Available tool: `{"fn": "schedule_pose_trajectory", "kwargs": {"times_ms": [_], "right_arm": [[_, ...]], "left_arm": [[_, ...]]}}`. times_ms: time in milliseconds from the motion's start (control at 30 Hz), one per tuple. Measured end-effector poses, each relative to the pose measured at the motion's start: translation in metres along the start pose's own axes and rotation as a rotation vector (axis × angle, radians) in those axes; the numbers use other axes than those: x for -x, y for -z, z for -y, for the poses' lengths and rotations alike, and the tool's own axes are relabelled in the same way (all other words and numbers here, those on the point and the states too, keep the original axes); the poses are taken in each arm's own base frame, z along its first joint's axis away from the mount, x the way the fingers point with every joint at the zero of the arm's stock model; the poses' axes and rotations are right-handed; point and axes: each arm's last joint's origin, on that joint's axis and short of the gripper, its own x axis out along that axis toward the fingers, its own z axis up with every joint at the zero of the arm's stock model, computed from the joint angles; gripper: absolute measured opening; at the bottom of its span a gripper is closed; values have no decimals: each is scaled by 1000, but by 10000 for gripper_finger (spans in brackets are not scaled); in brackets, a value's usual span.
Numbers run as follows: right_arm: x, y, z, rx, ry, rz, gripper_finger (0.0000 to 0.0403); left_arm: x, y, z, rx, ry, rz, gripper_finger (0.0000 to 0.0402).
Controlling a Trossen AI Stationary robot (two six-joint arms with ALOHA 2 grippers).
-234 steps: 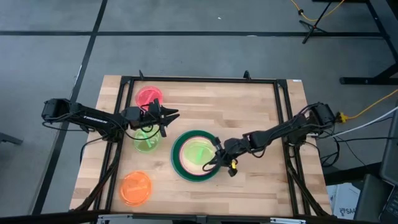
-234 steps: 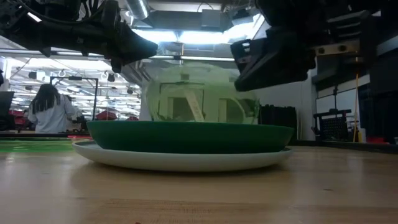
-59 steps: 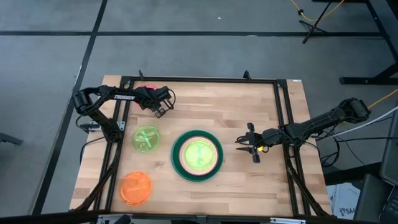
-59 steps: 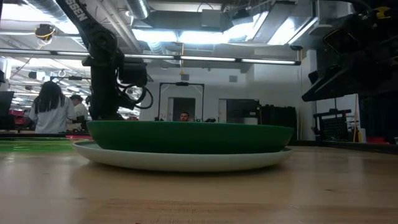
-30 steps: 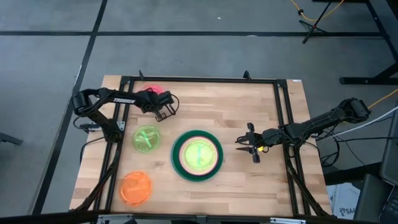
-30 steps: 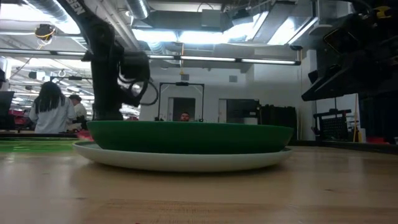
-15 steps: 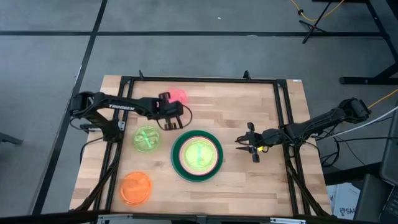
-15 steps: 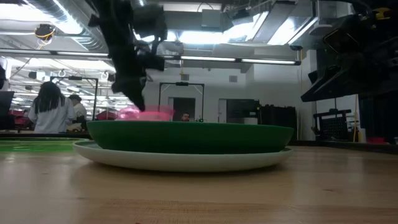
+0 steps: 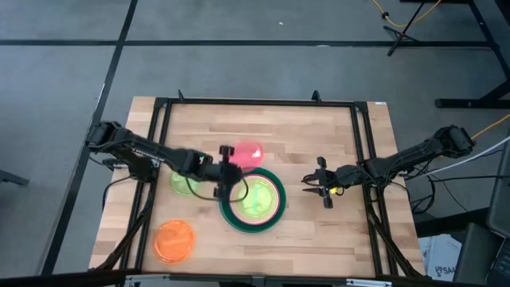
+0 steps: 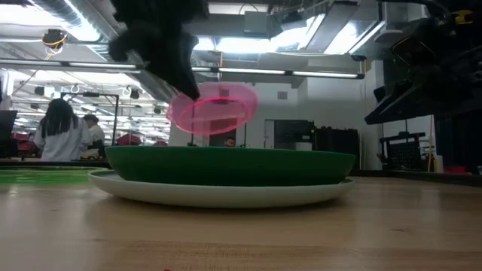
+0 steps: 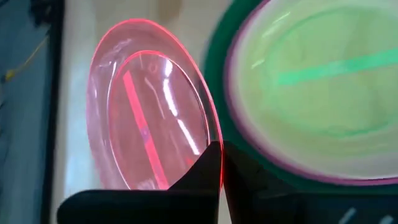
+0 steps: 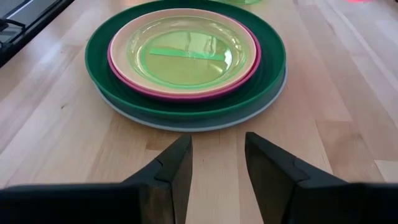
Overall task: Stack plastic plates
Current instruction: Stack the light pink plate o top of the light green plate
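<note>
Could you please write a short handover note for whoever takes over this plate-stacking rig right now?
Left gripper: shut on the red plate, held tilted in the air at the stack's edge.
Right gripper: open, empty, waiting to the stack's right.
Stack at table centre, bottom to top: light blue, dark green, magenta, peach, lime green.
Loose on the table: second lime green plate beside the stack, orange plate at the front left.
Left to do: set down the red plate, then add those two.

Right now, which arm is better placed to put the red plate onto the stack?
Left. The left gripper already grips the red plate beside the stack; the right gripper waits open, farther off.
</note>
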Motion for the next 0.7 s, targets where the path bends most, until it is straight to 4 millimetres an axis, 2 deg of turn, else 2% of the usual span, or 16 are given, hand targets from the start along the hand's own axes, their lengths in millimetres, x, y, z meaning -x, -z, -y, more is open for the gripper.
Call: {"fn": "schedule_pose_trajectory", "kwargs": {"times_ms": [300, 533, 700], "right_arm": [[0, 0, 0, -1, 0, 4, 140], [0, 0, 0, 0, 0, 3, 140], [0, 0, 0, 0, 0, 3, 140]], "left_arm": [[17, -18, 42, -41, 134, 195, 4], [25, -25, 56, -27, 276, 285, 4], [16, -25, 62, 24, 288, 257, 4]]}}
